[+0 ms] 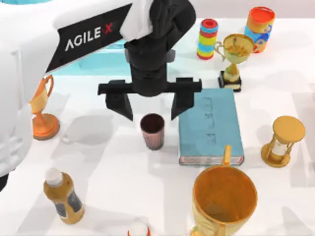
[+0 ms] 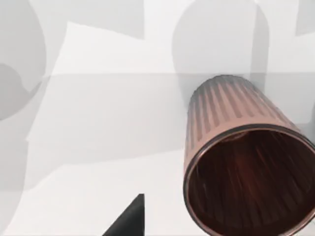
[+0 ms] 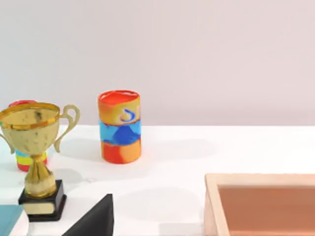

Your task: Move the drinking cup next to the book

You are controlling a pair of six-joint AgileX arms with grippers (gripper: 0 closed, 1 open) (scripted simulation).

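The drinking cup (image 1: 152, 131), a small dark maroon ribbed tumbler, stands upright on the white table a narrow gap to the left of the book (image 1: 210, 128), a flat teal hardcover. My left gripper (image 1: 150, 109) hovers over the cup's far side. It is open, with its black fingers (image 1: 119, 104) spread wider than the cup and clear of it. In the left wrist view the cup (image 2: 246, 157) looms close, its mouth toward the camera, beside one dark fingertip (image 2: 129, 222). A dark part of my right gripper (image 3: 93, 219) shows in the right wrist view.
A large orange mug (image 1: 224, 199) stands in front of the book, a gold trophy (image 1: 235, 59) behind it and an hourglass (image 1: 283, 140) to its right. An orange trophy (image 1: 42, 108) and a bottle (image 1: 61, 194) are at the left. A wooden tray (image 3: 261, 204) lies near the right gripper.
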